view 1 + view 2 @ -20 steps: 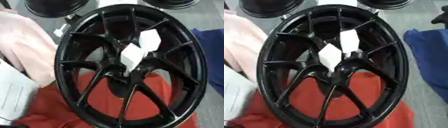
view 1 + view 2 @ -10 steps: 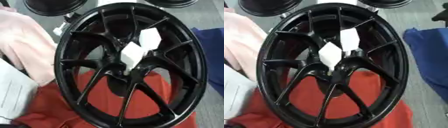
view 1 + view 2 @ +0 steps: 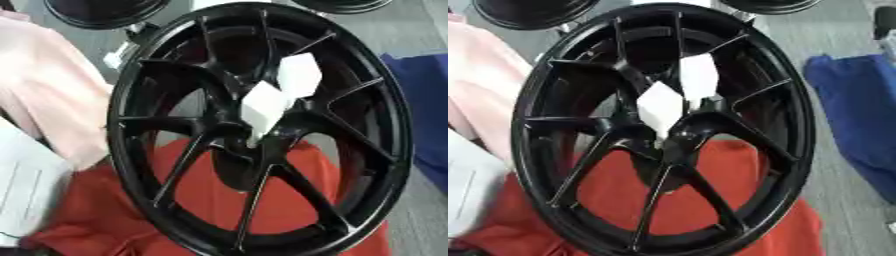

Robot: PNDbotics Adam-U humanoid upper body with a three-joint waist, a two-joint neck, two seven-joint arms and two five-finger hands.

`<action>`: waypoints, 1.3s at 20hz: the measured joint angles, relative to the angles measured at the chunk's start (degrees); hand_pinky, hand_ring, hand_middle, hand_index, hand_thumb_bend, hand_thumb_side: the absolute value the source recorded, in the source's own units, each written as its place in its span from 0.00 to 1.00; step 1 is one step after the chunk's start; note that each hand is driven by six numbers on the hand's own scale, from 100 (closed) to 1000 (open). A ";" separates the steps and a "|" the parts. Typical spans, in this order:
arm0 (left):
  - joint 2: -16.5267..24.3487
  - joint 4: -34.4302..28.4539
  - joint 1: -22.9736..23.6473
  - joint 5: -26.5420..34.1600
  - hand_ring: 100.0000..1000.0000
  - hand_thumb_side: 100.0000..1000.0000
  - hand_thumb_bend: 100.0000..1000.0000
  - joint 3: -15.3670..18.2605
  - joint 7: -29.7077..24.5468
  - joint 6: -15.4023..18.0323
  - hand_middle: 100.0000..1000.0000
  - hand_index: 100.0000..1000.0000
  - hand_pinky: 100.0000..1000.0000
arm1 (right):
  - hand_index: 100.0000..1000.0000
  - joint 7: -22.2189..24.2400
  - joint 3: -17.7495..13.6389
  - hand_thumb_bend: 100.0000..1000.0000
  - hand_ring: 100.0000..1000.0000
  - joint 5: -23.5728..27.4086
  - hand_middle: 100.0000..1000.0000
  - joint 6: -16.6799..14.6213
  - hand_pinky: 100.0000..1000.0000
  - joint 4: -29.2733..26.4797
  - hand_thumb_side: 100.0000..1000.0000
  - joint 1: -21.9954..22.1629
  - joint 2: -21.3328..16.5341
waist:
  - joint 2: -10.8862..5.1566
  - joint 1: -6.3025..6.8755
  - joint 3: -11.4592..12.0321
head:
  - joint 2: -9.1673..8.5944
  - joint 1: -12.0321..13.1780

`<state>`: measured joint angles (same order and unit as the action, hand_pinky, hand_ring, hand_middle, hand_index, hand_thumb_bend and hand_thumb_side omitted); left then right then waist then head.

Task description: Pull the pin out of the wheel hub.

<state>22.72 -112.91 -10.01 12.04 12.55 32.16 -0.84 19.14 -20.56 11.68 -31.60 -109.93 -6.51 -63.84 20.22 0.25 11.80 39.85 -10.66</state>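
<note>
**Black wheel hub upright, two white pieces at its centre**

A large black wheel hub (image 3: 262,130) with thin spokes stands tilted and fills most of the scene. At its centre sit two white blocky pieces (image 3: 262,107), one just beyond the other (image 3: 299,77), touching the middle boss; whether either is the pin cannot be told. Behind the hub lies red cloth (image 3: 201,200), with pink fabric (image 3: 48,85) at the left and blue fabric (image 3: 855,115) at the right. More dark wheels (image 3: 101,10) lie at the far edge. Only part of a robot hand shows at the top right edge, so its state cannot be told.
</note>
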 measured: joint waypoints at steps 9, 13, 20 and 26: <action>0.52 0.06 0.02 0.00 0.58 0.56 0.21 -0.01 -0.19 -0.42 0.53 0.76 0.59 | 0.77 12.45 5.49 0.00 0.79 -2.55 0.72 -4.58 0.85 7.31 0.31 -7.44 -11.08 | -0.06 -0.63 0.34 | 0.38 -0.01; 0.52 0.31 -0.47 0.02 0.58 0.56 0.21 -0.40 -0.47 -0.82 0.53 0.76 0.59 | 0.77 13.53 9.15 0.00 0.79 -4.09 0.73 -3.50 0.85 7.33 0.32 -13.18 -11.74 | -0.25 -0.77 1.43 | 0.38 -0.67; 0.63 0.36 -1.06 0.12 0.58 0.56 0.21 -1.25 -1.35 -1.21 0.53 0.76 0.59 | 0.77 16.26 16.42 0.00 0.79 -3.40 0.73 -0.77 0.85 6.65 0.35 -21.86 -10.63 | -0.81 -1.52 2.43 | 0.46 -2.76; 0.98 0.42 -1.09 0.33 0.57 0.56 0.21 -1.62 -1.81 -1.26 0.53 0.76 0.59 | 0.77 18.46 20.87 0.00 0.79 -0.79 0.72 1.43 0.85 6.72 0.33 -27.71 -7.06 | -1.14 -1.95 2.75 | 1.09 -3.52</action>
<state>23.70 -112.49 -11.09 12.37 10.93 30.35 -2.09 37.60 0.32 10.89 -30.17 -103.21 -34.22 -70.90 19.08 -1.70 14.55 40.94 -14.18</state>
